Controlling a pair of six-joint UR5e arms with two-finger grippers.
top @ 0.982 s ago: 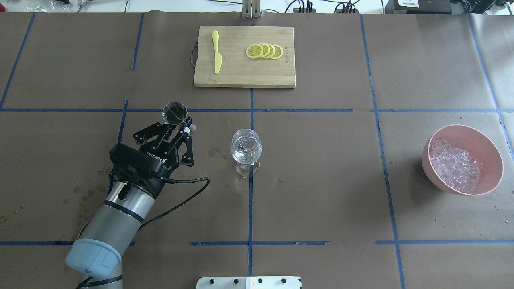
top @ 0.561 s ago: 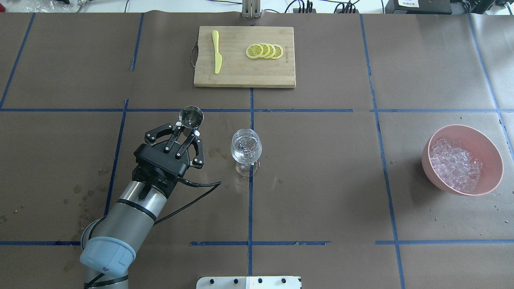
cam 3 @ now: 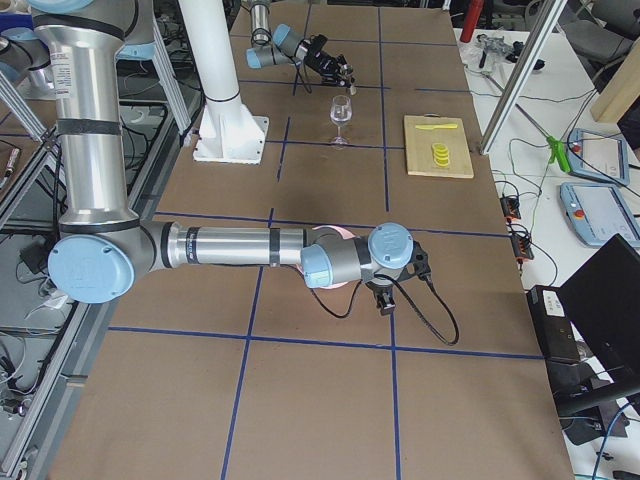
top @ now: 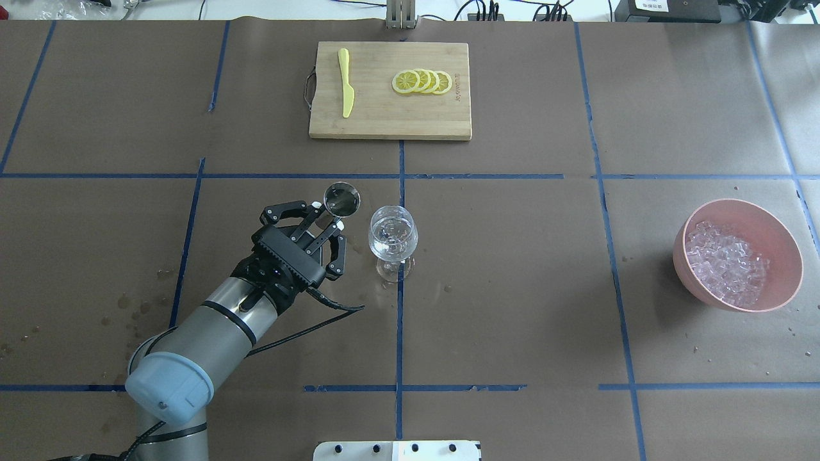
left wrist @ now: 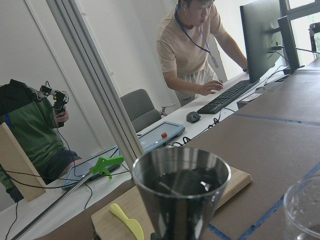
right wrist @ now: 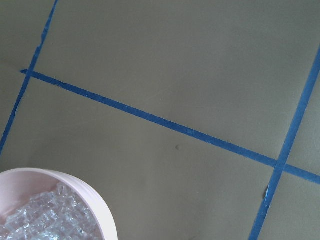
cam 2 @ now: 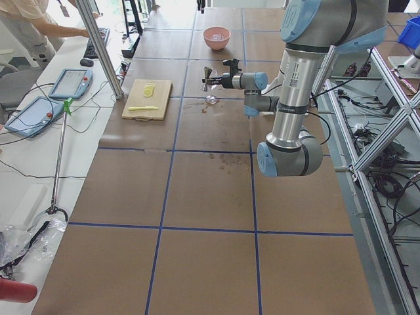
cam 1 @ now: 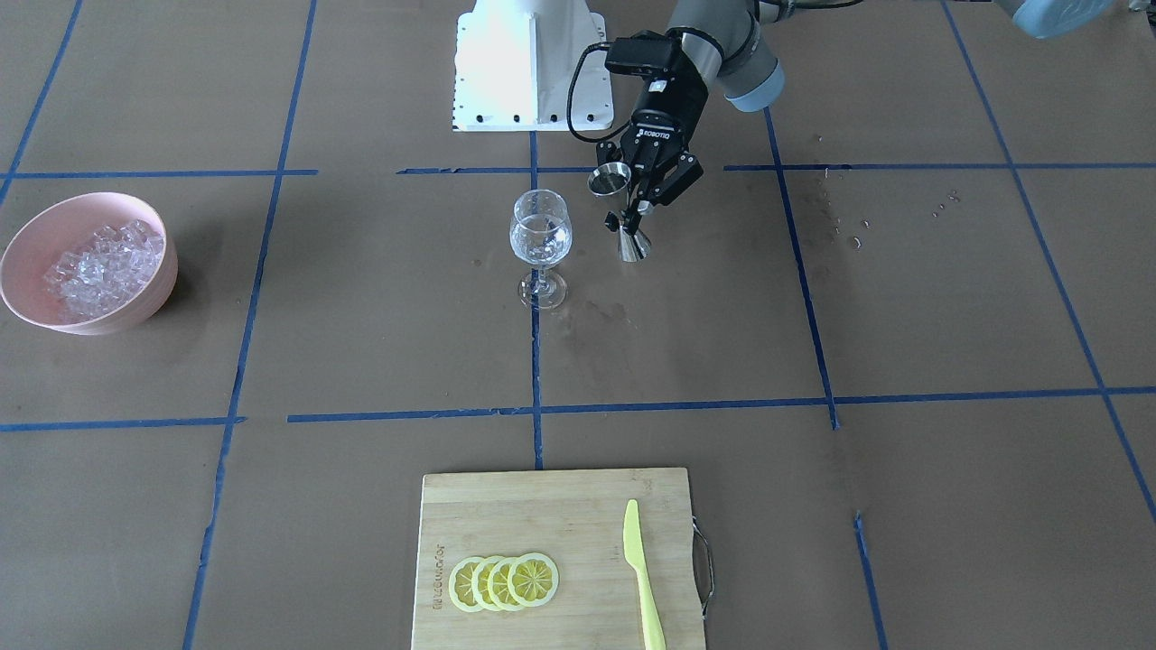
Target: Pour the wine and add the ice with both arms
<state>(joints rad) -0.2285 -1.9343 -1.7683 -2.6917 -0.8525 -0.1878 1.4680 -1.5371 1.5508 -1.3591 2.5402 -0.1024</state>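
Observation:
My left gripper (top: pixel 328 219) is shut on the waist of a steel double-ended jigger (top: pixel 341 198) and holds it upright above the table. It is just left of a clear stemmed wine glass (top: pixel 393 238). In the left wrist view the jigger (left wrist: pixel 181 200) holds the wine (left wrist: pixel 183 181), a clear liquid, and the glass rim (left wrist: pixel 305 210) shows at the lower right. Ice cubes (top: pixel 726 262) fill a pink bowl (top: pixel 785 282) at the far right. My right gripper (cam 3: pixel 384 296) shows only in the exterior left and right views, over the bowl; I cannot tell if it is open.
A wooden cutting board (top: pixel 384 121) at the back centre carries a yellow knife (top: pixel 346 83) and lemon slices (top: pixel 423 82). Wet spots (top: pixel 131 310) mark the paper at the left. The white pedestal (cam 1: pixel 528 63) stands at the near edge.
My left gripper has carried the jigger to the right and slightly nearer, from left of the glass to close beside its rim. The glass and the bowl have not moved.

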